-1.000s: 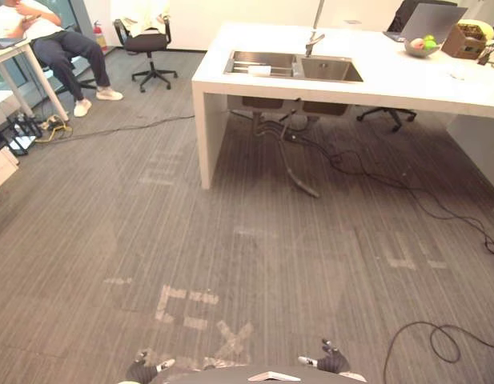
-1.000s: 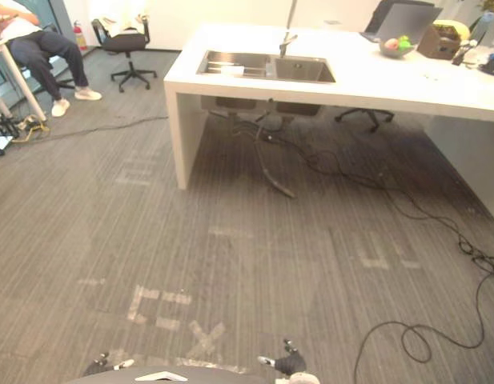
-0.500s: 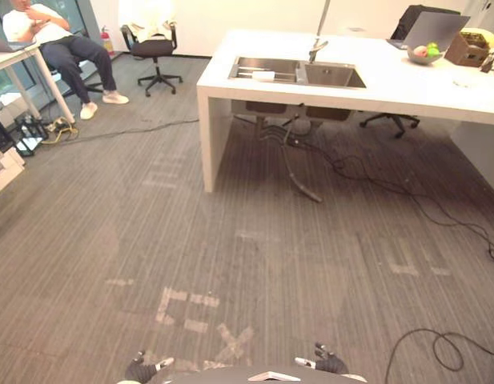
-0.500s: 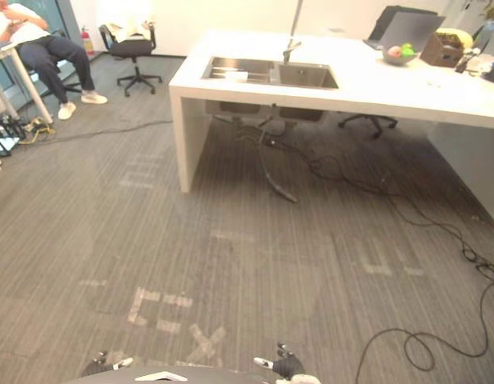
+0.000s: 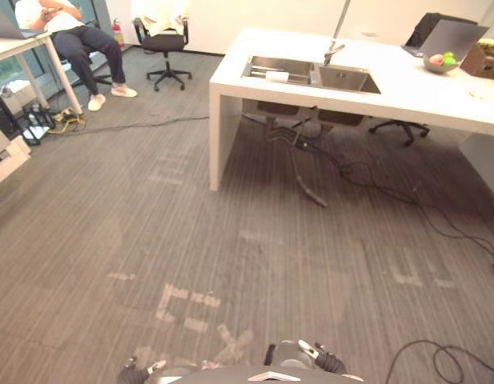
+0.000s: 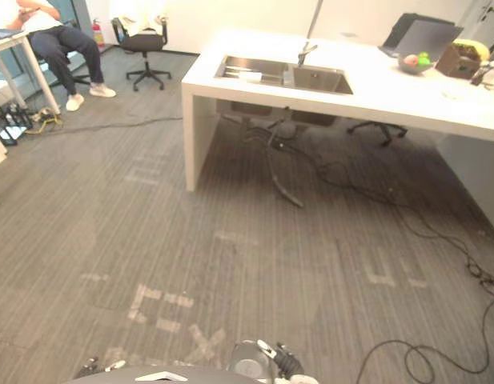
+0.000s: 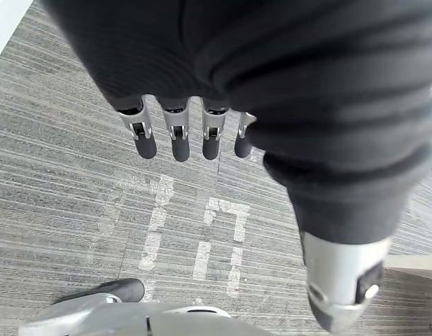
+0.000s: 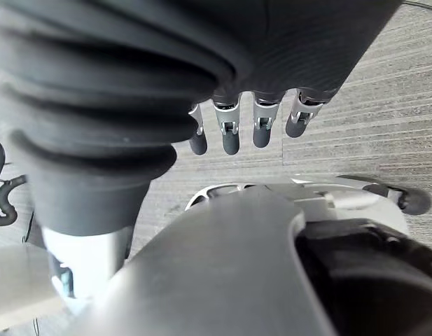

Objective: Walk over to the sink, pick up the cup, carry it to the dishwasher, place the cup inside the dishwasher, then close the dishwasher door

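Cup, we judge, is the small white item in the sink, 12 o'clock, well apart from us. Probably light, rigid, slick: grasp round the body. Left hand and right hand hang slack, empty.

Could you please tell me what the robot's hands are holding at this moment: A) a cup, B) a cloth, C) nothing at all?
C: the left hand and the right hand both hang relaxed and empty above the carpet.
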### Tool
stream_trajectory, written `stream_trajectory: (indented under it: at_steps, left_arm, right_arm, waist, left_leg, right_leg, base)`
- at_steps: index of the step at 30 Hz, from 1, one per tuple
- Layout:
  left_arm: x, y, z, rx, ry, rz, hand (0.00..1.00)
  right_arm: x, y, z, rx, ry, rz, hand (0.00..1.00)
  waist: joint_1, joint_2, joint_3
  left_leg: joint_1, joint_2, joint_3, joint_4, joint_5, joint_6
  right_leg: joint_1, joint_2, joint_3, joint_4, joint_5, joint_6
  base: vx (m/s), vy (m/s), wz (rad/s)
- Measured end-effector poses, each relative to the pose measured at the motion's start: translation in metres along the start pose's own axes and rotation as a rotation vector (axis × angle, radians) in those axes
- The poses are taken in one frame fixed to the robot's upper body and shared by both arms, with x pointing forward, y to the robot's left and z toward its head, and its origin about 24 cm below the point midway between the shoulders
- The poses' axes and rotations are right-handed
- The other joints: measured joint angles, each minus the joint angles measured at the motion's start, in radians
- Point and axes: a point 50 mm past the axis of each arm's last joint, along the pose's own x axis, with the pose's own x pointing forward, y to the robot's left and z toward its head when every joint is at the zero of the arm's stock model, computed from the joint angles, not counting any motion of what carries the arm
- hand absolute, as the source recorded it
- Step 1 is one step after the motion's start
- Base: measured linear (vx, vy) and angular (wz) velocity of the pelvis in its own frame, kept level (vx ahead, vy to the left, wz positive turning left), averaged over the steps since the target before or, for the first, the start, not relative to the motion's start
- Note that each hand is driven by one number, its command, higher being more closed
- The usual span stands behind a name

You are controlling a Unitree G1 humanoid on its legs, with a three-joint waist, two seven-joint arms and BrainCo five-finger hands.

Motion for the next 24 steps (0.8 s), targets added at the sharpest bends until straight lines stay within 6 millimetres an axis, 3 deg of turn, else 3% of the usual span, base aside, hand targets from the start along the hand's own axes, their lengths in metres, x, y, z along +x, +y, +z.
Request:
stream_trajectory:
  at_steps: [2,4,6,8,9,11,12,14,15,16,17,18,20,22,24]
  left_arm:
    - [0.003,-0.001,0.012,-0.005,-0.028,-0.002,0.0]
    - [0.007,-0.001,0.025,0.016,-0.063,-0.003,0.0]
    - [0.009,0.001,0.034,0.011,-0.084,0.004,0.0]
    - [0.008,0.001,0.032,-0.025,-0.08,0.02,0.0]
    - [0.008,-0.001,0.03,-0.042,-0.076,0.021,0.0]
    - [0.005,-0.015,0.028,-0.052,-0.083,0.001,0.0]
    - [0.005,-0.018,0.034,-0.05,-0.117,-0.003,0.0]
    - [0.004,-0.022,0.042,-0.046,-0.164,-0.004,0.0]
    - [0.004,-0.02,0.046,-0.032,-0.188,0.009,0.0]
    - [0.003,-0.018,0.049,-0.029,-0.208,0.024,0.0]
    - [0.004,-0.018,0.053,-0.025,-0.225,0.031,0.0]
    - [0.003,-0.014,0.059,-0.021,-0.25,0.052,0.0]
    - [0.003,-0.012,0.069,-0.024,-0.296,0.081,0.0]
    - [0.001,-0.017,0.091,-0.028,-0.381,0.092,0.0]
    - [-0.001,-0.025,0.103,-0.001,-0.435,0.079,0.0]
  right_arm:
    - [-0.001,-0.001,0.0,0.038,-0.018,-0.01,0.0]
    - [-0.001,0.0,0.0,0.075,-0.035,-0.019,0.0]
    - [-0.002,0.001,-0.003,0.113,-0.033,-0.024,0.0]
    - [-0.007,0.002,-0.014,0.165,-0.011,-0.037,0.0]
    - [-0.008,-0.001,-0.016,0.165,-0.003,-0.04,0.0]
    - [-0.01,-0.015,-0.015,0.146,-0.003,-0.066,0.0]
    - [-0.01,-0.02,-0.011,0.166,-0.017,-0.084,0.0]
    - [-0.01,-0.023,-0.008,0.181,-0.03,-0.093,0.0]
    - [-0.01,-0.023,-0.009,0.179,-0.028,-0.092,0.0]
    - [-0.011,-0.025,-0.01,0.171,-0.026,-0.097,0.0]
    - [-0.011,-0.026,-0.011,0.162,-0.023,-0.097,0.0]
    - [-0.011,-0.023,-0.013,0.15,-0.017,-0.087,0.0]
    - [-0.009,-0.018,-0.01,0.126,-0.017,-0.064,0.0]
    - [-0.003,-0.014,0.004,0.125,-0.052,-0.052,0.0]
    - [0.001,-0.01,0.015,0.123,-0.081,-0.038,0.0]
  waist:
    - [-0.013,0.007,0.032]
    - [-0.016,0.007,0.044]
    - [-0.019,-0.002,0.056]
    - [-0.013,-0.007,0.055]
    - [-0.015,0.0,0.052]
    - [-0.022,0.05,0.024]
    - [-0.027,0.086,0.01]
    - [-0.045,0.105,-0.002]
    - [-0.05,0.098,0.003]
    - [-0.051,0.105,0.007]
    - [-0.05,0.108,0.008]
    - [-0.045,0.09,0.014]
    - [-0.028,0.064,0.015]
    - [-0.006,0.06,0.026]
    - [0.0,0.049,0.039]
  left_leg:
    - [-0.014,0.047,-0.025,0.066,-0.057,-0.023]
    - [-0.034,0.07,-0.047,0.114,-0.104,-0.043]
    - [-0.034,0.075,-0.072,0.164,-0.162,-0.069]
    - [0.006,0.077,-0.094,0.235,-0.26,-0.1]
    - [0.022,0.089,-0.094,0.241,-0.285,-0.11]
    - [0.056,0.15,-0.097,0.264,-0.326,-0.148]
    - [0.015,0.172,-0.112,0.396,-0.32,-0.159]
    - [-0.078,0.202,-0.128,0.635,-0.23,-0.169]
    - [-0.162,0.233,-0.13,0.821,-0.093,-0.184]
    - [-0.247,0.288,-0.102,1.04,-0.057,-0.178]
    - [-0.284,0.314,-0.084,1.144,-0.07,-0.167]
    - [-0.334,0.318,-0.064,1.246,-0.101,-0.152]
    - [-0.417,0.276,-0.025,1.209,-0.147,-0.154]
    - [-0.5,0.231,0.048,0.988,-0.205,-0.129]
    - [-0.515,0.177,0.115,0.676,-0.18,-0.088]
  right_leg:
    - [-0.024,0.076,0.012,-0.182,0.046,0.005]
    - [-0.084,0.104,0.053,-0.264,0.118,0.014]
    - [-0.107,0.095,0.082,-0.315,0.166,0.015]
    - [-0.114,0.055,0.086,-0.237,0.192,-0.037]
    - [-0.124,0.06,0.083,-0.188,0.201,-0.053]
    - [-0.143,0.109,0.061,-0.096,0.125,-0.096]
    - [-0.145,0.14,0.051,-0.067,0.079,-0.12]
    - [-0.114,0.178,0.035,-0.06,0.027,-0.146]
    - [-0.061,0.203,0.034,-0.089,0.002,-0.158]
    - [0.014,0.247,0.038,-0.148,-0.007,-0.17]
    - [0.065,0.268,0.04,-0.189,-0.004,-0.176]
    - [0.163,0.283,0.049,-0.263,0.001,-0.179]
    - [0.271,0.282,0.076,-0.362,0.011,-0.174]
    - [0.353,0.274,0.121,-0.432,0.02,-0.157]
    - [0.394,0.243,0.141,-0.433,0.006,-0.128]
  base:
    - [0.29,-0.157,0.14]
    - [0.26,-0.197,0.28]
    - [0.31,-0.264,0.4]
    - [0.55,-0.405,0.3]
    - [0.62,-0.389,0.09]
    - [0.46,-0.219,-0.04]
    - [0.64,-0.26,-0.12]
    - [0.69,-0.281,-0.1]
    - [0.59,-0.214,-0.11]
    - [0.58,-0.19,-0.16]
    - [0.6,-0.142,-0.22]
    - [0.58,-0.108,-0.24]
    - [0.57,-0.086,-0.35]
    - [0.52,0.001,-0.59]
    - [0.4,0.072,-0.5]
